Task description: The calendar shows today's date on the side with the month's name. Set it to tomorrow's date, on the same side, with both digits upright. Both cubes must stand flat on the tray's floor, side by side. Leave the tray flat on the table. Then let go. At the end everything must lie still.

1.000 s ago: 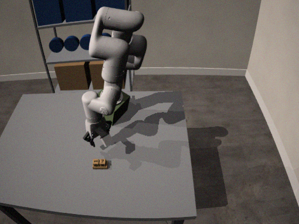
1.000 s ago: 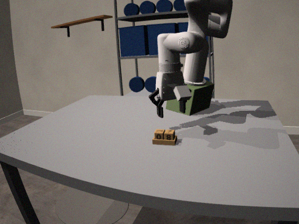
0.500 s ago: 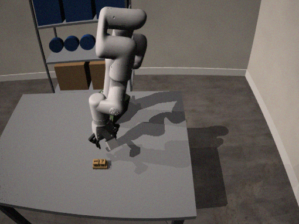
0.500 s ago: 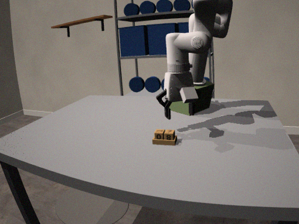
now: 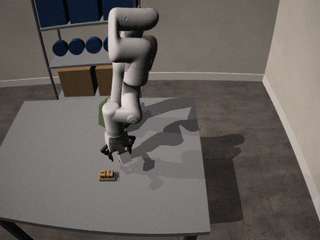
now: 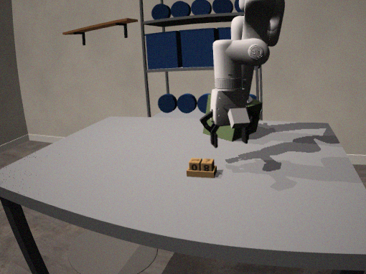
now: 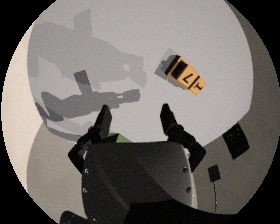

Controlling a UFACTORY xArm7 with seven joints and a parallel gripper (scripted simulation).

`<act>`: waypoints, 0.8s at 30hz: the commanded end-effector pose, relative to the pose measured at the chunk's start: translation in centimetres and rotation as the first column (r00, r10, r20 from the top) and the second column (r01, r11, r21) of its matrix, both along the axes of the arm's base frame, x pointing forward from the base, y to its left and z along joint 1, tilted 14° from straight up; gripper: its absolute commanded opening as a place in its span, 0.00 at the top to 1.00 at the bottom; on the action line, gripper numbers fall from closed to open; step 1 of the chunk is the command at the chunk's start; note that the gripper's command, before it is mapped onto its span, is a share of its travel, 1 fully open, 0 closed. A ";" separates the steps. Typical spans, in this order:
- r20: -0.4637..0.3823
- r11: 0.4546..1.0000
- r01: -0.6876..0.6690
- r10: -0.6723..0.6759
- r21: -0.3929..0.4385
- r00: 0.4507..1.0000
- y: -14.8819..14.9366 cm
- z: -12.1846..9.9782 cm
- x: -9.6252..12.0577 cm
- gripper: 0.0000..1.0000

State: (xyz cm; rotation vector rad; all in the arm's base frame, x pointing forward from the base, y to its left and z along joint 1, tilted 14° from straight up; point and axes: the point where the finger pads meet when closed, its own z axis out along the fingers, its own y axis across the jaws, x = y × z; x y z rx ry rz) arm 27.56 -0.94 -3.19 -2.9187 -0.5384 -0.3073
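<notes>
Jaws first: what state are they in?

Wide open, nothing between them; gripper (image 5: 121, 156) (image 6: 230, 144) (image 7: 135, 110) hangs above the table (image 5: 56, 147) (image 6: 118, 196) (image 7: 210, 45), fingers pointing down, not touching the calendar.

And the calendar?

Below and beyond the fingertips, off to one side; in the wrist view it sits past the right-hand finger of that picture; tray (image 5: 106, 180) (image 6: 201, 174) (image 7: 175, 80) flat, both cubes in it, side by side.

Which numbers?

Exterior view has 0 cube (image 5: 102, 173) (image 6: 194, 165) (image 7: 199, 86) and 8 cube (image 5: 110, 173) (image 6: 207, 165) (image 7: 188, 78), both digits upright on that face; tops show what looks like a 1 and a 7; month's name not legible, so can't confirm that's the date side.

Step in hand?

Approach, I'd say; no cube gripped; if 08 is today, target is 09, so the 8 cube likely needs turning or the pair rearranging; its hidden faces can't be read from here.

Next move?

Bring the jaws across over the chosen cube, line the fingers up with two free opposite faces, lower, then close; the neighbour blocks one side, so fingers coming down there could jam or knock it; tray could get dragged too; keep the lift straight.
</notes>
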 end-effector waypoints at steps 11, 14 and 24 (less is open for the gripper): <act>-0.011 1.000 0.004 -0.004 0.000 1.000 0.6 -2.3 0.6 0.00; -0.011 1.000 0.004 -0.004 0.000 1.000 0.6 -2.6 0.6 0.00; -0.011 1.000 0.004 -0.004 0.000 1.000 0.8 -3.4 0.8 0.00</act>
